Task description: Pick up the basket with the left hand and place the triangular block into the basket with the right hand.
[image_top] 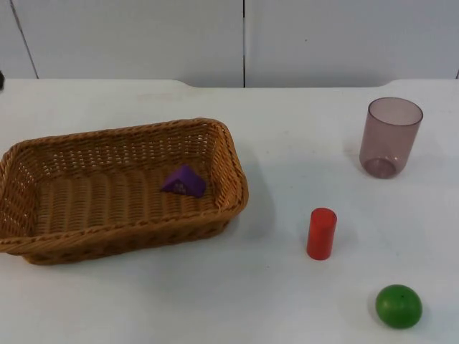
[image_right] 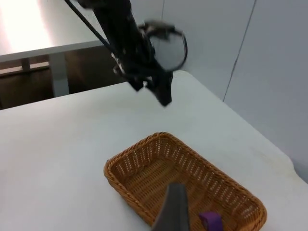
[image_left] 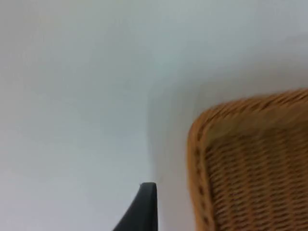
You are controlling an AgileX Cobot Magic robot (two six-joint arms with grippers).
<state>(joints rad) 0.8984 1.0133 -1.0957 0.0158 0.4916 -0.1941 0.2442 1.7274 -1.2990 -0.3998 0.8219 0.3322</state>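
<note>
Basket [image_top: 118, 190]: woven, brown, rectangular; stands on the white bench [image_top: 215, 287] at its left side, not lifted.

Block [image_top: 183, 180]: purple, triangular; lies inside the basket on its floor, near the right end wall.

Cup [image_top: 389, 137]: translucent, purplish, upright; far right of the bench, well apart from the basket.

Cylinder [image_top: 321, 233]: red, upright; between basket and cup, nearer the front edge.

Ball [image_top: 399, 306]: green; front right, near the cylinder.

Left hand [image_right: 161, 91]: raised above the bench beyond the basket's far end, holding nothing; cannot tell how far open it is. Its wrist view has a basket corner beside one black fingertip.

Right hand [image_right: 174, 211]: away from the basket, holding nothing; opening cannot be told.
</note>
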